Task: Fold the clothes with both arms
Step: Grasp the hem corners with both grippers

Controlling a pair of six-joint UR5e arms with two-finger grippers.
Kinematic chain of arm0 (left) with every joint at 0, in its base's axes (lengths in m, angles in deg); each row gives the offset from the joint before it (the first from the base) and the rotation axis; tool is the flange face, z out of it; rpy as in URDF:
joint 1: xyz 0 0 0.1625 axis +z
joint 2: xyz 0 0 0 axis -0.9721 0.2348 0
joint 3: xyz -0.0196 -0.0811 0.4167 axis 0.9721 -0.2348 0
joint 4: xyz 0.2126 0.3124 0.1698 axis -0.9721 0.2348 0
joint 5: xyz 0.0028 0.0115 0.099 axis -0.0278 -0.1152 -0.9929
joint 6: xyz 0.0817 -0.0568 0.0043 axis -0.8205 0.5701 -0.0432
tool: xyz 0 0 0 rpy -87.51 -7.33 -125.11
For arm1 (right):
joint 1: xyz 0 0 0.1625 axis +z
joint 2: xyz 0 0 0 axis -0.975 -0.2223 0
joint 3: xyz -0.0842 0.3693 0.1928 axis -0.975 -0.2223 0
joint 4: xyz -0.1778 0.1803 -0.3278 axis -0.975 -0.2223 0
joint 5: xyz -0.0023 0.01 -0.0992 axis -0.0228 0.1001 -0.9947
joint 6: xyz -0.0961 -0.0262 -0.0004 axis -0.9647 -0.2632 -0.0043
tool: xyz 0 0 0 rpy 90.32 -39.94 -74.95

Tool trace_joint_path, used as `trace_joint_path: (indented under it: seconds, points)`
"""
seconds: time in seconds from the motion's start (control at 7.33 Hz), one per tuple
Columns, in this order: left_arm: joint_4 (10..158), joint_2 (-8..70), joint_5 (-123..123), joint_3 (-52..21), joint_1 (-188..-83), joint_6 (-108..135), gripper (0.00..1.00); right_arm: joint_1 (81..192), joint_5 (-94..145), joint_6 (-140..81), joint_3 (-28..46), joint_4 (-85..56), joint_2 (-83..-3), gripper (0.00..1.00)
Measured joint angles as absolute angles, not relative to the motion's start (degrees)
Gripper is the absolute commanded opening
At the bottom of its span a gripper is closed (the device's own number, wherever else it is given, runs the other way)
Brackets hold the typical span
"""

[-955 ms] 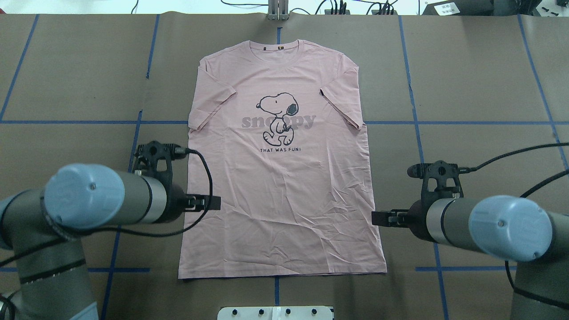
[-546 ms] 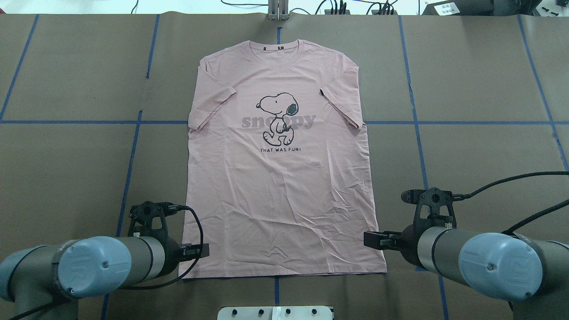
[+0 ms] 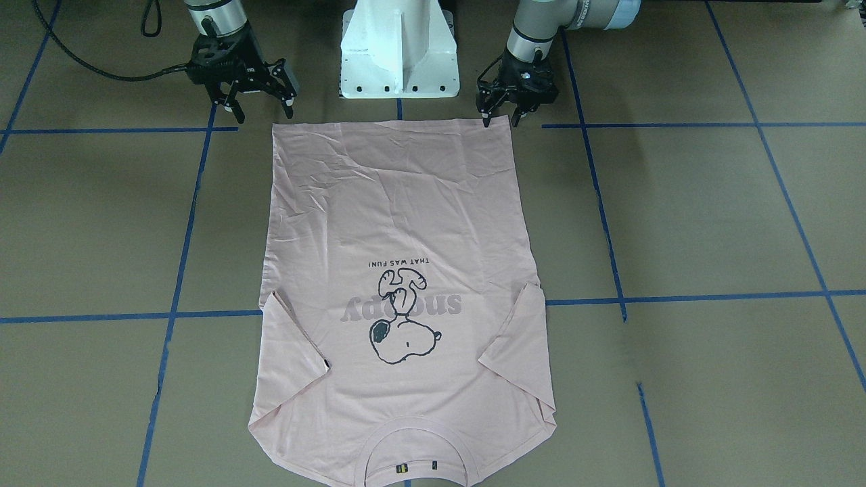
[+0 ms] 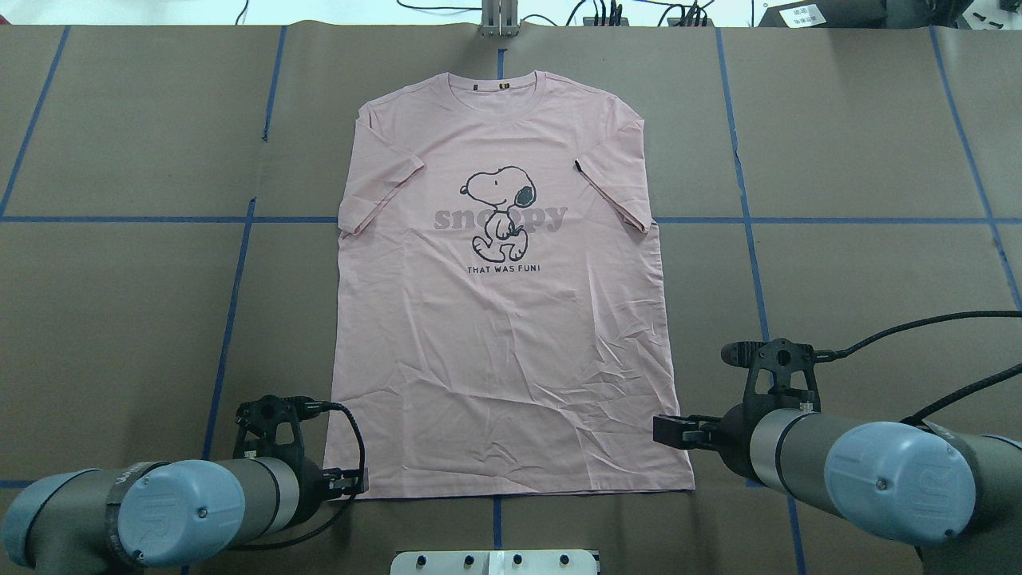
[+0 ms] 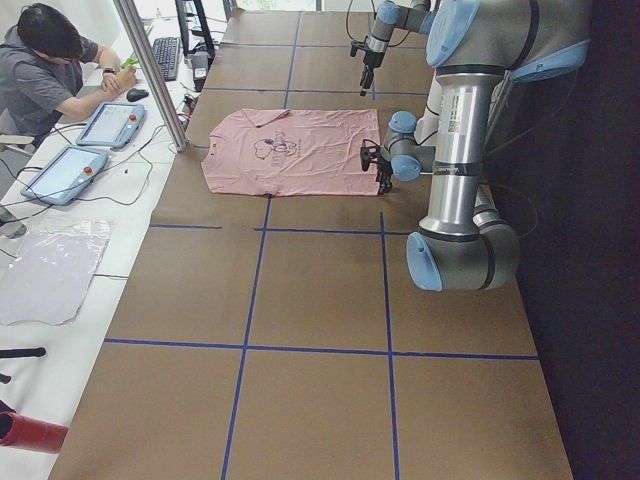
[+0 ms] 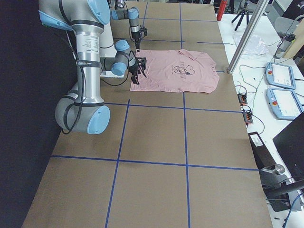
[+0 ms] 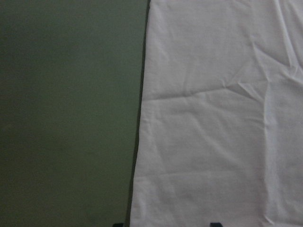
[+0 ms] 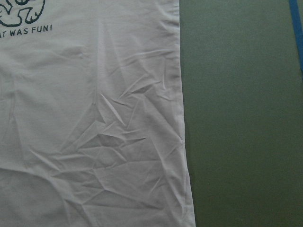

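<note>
Only the sleeves are folded in so far. The shirt lies flat and print up on the table, its hem nearest the robot. The left pincer is spread, right over its hem corner. The right pincer is also spread, near its own corner and seemingly higher, pinching nothing. Ahead of both, the side edges run straight to the sleeves, with the collar farthest. Outward of each pincer only table shows, giving room to swing.
</note>
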State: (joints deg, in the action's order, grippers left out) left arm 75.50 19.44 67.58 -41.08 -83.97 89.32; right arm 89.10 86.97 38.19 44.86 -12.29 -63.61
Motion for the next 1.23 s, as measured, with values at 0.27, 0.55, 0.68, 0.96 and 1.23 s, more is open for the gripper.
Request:
trace_joint_path:
  seconds: [0.27,0.55,0.68,0.96,1.23]
  points:
    - [75.4,19.4,67.5,-41.1,-83.8,89.4,0.52,89.0,86.8,38.2,44.8,-12.3,-63.6,1.0]
    - [75.2,19.3,67.5,-41.1,-83.8,89.4,0.52,89.0,86.8,38.2,44.8,-12.3,-63.6,1.0]
    - [75.1,19.3,67.5,-41.1,-83.8,89.4,0.52,89.0,86.8,38.2,44.8,-12.3,-63.6,1.0]
    - [75.0,18.4,67.5,-41.1,-83.8,89.3,0.52,89.0,86.8,38.2,44.8,-12.3,-63.6,1.0]
    - [75.0,17.9,67.5,-41.3,-83.7,89.3,0.18,89.0,86.8,38.2,44.8,-12.3,-63.6,1.0]
